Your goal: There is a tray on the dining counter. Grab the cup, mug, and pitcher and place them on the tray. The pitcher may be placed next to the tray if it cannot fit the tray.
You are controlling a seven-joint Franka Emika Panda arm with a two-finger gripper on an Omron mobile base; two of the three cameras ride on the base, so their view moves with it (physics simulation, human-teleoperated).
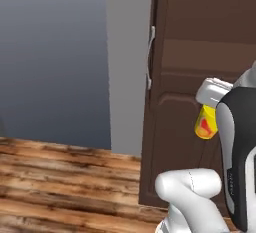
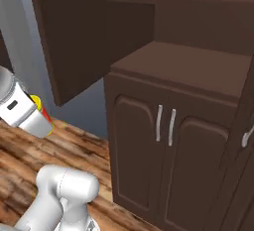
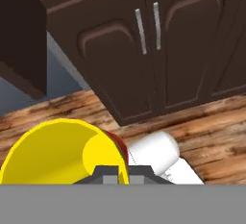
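Observation:
My gripper (image 3: 117, 174) is shut on the cup (image 3: 57, 153), a yellow tumbler with a red-orange mark, and holds it in the air above the floor. In the left base view the cup (image 1: 205, 124) hangs below the white hand (image 1: 214, 92), in front of a dark cabinet door. In the right base view the hand covers most of the cup (image 2: 43, 112), so just a yellow and red edge shows at the far left. The hand view looks into the cup's open mouth. The tray, dining counter, mug and pitcher are out of view.
A dark brown cabinet (image 2: 168, 141) with two arched doors and silver handles (image 3: 146, 28) stands close ahead, an open shelf (image 2: 188, 61) above it. A wood-plank floor (image 1: 60, 177) lies below. A grey wall (image 1: 50, 52) is to the left.

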